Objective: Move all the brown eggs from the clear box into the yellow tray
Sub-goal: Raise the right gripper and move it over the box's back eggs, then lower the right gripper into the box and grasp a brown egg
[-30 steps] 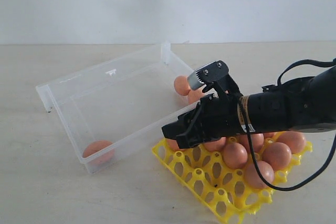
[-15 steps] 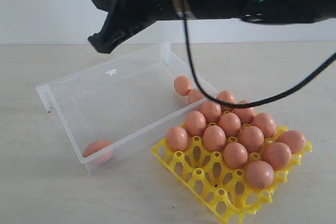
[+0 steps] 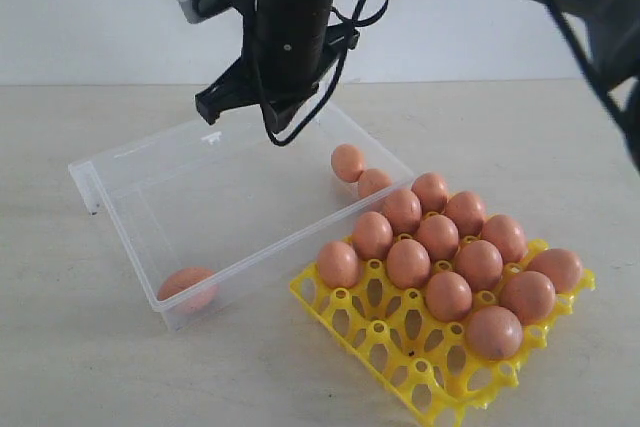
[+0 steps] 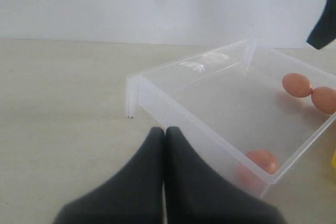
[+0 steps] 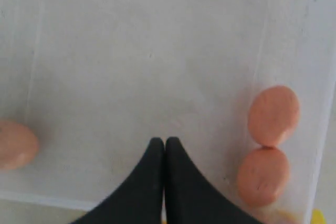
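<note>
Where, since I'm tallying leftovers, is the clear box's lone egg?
Exterior view: the lone egg lies in the clear box's near-left corner, far from the two eggs at its right end.

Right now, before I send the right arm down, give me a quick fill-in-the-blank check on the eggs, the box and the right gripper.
1. The clear box holds ___ brown eggs.
2. Two of them lie at the end nearest the yellow tray, ___ each other.
3. The right gripper hangs above the box with its jaws ___.
4. It carries ___ egg.

Missing words: three; touching; shut; no.
</note>
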You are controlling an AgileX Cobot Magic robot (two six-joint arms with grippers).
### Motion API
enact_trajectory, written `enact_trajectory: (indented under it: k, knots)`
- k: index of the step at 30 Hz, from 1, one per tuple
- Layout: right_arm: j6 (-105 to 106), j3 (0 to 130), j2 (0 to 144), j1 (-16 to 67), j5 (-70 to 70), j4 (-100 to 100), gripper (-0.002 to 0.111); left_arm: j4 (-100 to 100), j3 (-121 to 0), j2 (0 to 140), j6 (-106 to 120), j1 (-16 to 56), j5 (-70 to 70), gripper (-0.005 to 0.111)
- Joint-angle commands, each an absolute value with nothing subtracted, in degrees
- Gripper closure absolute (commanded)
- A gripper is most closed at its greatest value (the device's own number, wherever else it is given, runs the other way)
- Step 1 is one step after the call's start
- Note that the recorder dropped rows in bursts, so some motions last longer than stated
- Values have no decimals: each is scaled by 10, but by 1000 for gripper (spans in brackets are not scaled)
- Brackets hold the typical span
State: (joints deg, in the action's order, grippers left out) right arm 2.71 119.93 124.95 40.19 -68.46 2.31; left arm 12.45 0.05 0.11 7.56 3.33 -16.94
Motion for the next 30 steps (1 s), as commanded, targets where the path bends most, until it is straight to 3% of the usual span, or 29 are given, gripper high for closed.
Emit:
enact_trajectory:
  k: [1,2,3,7,12,30]
  knots:
    - [29,1264,1315,383,-700,43,101,127,0,0,76,36,-169,111]
    - [29,1264,1324,383,-700,53,96,127,0,0,76,36,-169,111]
    - [28,1264,1339,383,-700,72,79,127,0,0,76,36,-169,111]
    - [-17,1264,1362,383,-700,125,39,127,0,0,76,36,-169,111]
    - [-134,1264,1380,383,-700,209,38,127,0,0,76,36,-169,111]
    - [-166,1264,1439,383,-656,218,38,127,0,0,76,36,-169,111]
